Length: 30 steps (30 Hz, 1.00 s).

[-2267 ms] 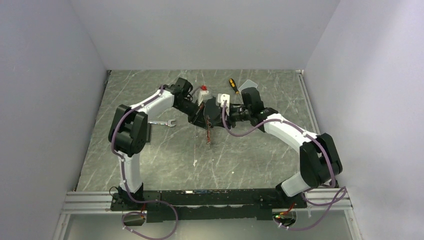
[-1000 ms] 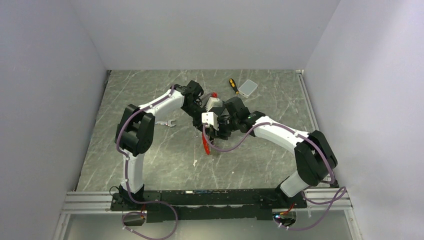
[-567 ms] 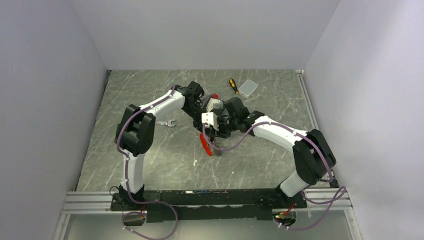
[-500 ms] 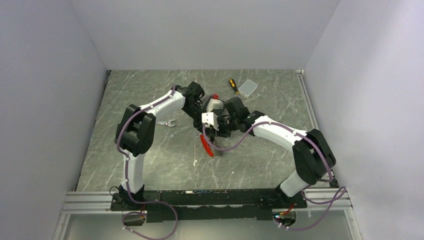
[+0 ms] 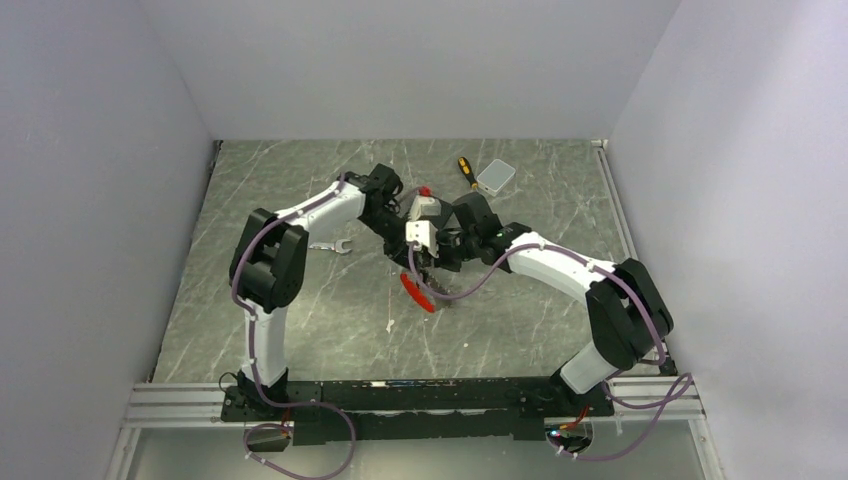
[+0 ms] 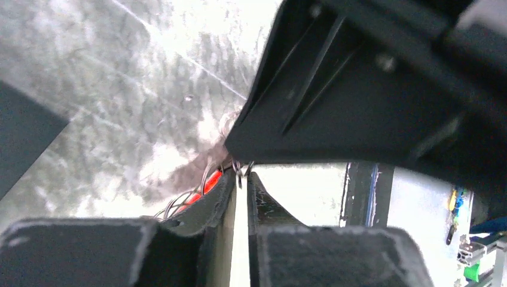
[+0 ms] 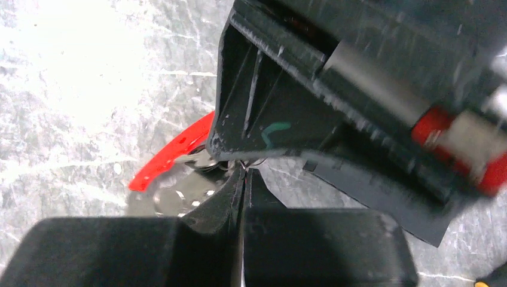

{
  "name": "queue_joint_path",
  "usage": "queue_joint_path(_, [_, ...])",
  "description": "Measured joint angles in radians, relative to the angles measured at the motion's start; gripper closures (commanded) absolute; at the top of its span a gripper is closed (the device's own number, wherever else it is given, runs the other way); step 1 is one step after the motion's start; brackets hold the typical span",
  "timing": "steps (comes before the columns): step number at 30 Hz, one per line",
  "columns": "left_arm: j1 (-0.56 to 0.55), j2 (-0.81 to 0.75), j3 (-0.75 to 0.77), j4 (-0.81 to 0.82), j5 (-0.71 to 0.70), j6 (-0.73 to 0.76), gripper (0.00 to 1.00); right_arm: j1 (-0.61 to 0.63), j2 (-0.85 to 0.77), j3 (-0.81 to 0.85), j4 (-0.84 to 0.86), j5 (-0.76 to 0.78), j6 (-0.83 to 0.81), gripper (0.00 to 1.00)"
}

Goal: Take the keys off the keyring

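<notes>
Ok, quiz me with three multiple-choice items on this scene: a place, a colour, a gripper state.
1. The small white plastic box lies: A) beside the yellow-and-black-handled screwdriver; B) by the arms' bases; C) inside a gripper.
2. The floppy keyring loop shows an arc that is: A) blue; B) red; C) green.
3. The right gripper has its fingers: A) spread wide; B) closed together; C) out of view.
Answers: A, the two lie side by side in the top view; B, a red arc shows below the fingers; B, the fingertips meet on the loop's thin wire.
</notes>
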<state>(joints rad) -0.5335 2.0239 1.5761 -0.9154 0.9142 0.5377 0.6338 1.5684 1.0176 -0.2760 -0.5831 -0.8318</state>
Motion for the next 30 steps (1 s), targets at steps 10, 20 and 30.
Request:
queue_joint_path(10, [0.140,-0.098,-0.143,0.147,0.124,-0.063,0.69,-0.064,-0.049,-0.148,0.203,-0.026,0.171,1.00])
queue_joint_path(20, [0.133,-0.144,-0.241,0.286,0.203,-0.100,0.66,-0.113,-0.049,-0.230,0.468,-0.103,0.369,1.00])
queue_joint_path(30, [0.134,-0.150,-0.292,0.420,0.222,-0.142,0.64,-0.113,-0.049,-0.241,0.563,-0.169,0.445,1.00])
